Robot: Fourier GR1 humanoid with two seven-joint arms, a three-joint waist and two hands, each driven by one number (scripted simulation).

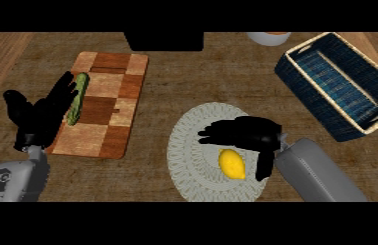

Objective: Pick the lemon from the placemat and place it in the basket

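- Yellow oval lemon (232,163) lies on the round pale woven placemat (193,139), right of the mat's centre, toward its near half.
- Black right hand (244,131) hangs directly over the lemon's far end, fingers spread and pointing left, thumb (264,166) reaching down the lemon's right side; nothing is clamped, and I can't tell if it touches the fruit.
- Step judged: reach and close, not yet grasped.
- Risk: the lemon is round and smooth, so if fingers close off-centre it could roll toward the near-left of the mat; cause would be the thumb pushing from the right before the fingers wrap.
- Risk: the mat could slide on the counter if the hand drags.
- Dark blue rectangular wicker basket (341,120) sits far right, tilted diagonally, well apart from the mat; its open mouth faces up with a pale inner rim.
- Risk: carrying low could clip the basket's near-left wall; the lift needs to clear that rim.
- Open brown wooden counter (162,79) between mat and basket gives free room for the move.
- Checkered wooden cutting board (103,104) with a green cucumber (77,98) lies far left, out of the way.
- Black left hand (37,116) rests at the board's left edge, fingers straight and apart, holding nothing.
- Pale round cup (267,37) and a black box (164,40) sit at the far edge.
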